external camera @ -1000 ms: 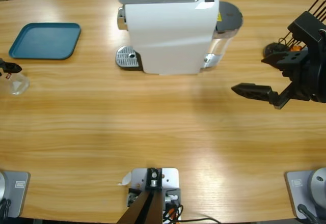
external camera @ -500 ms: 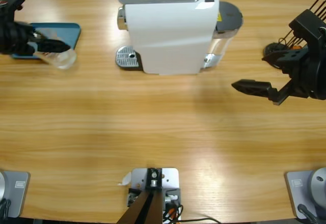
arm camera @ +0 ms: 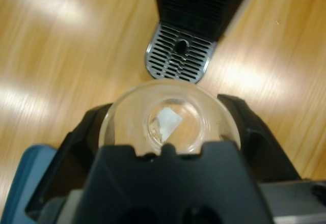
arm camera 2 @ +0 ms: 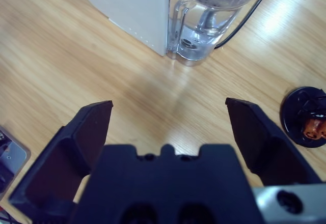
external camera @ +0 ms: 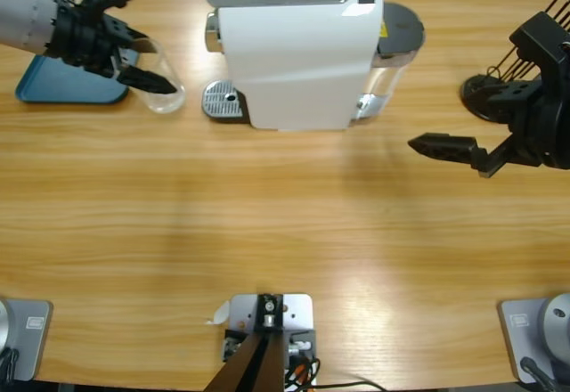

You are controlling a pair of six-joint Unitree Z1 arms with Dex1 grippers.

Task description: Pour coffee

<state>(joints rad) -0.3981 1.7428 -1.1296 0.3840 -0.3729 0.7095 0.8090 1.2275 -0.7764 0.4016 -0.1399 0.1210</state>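
Note:
My left gripper (external camera: 153, 81) is shut on a clear glass cup (external camera: 165, 98), held just left of the coffee machine's (external camera: 294, 53) metal drip tray (external camera: 223, 101). In the left wrist view the glass (arm camera: 170, 124) sits between the jaws with the slotted drip tray (arm camera: 179, 56) straight ahead of it. The coffee is out of view; I only see a white scrap in the bottom of the glass. My right gripper (external camera: 450, 129) hangs open over bare table right of the machine, with nothing between its jaws (arm camera 2: 168, 112).
A blue tray (external camera: 49, 93) lies at the back left, partly under my left arm. The machine's clear water tank (arm camera 2: 209, 20) is on its right end. A black capsule stand (arm camera 2: 305, 117) stands at the far right, beside my right arm.
My left arm has carried the glass from the table's left edge, past the blue tray, to just beside the drip tray. The right gripper has hardly moved.

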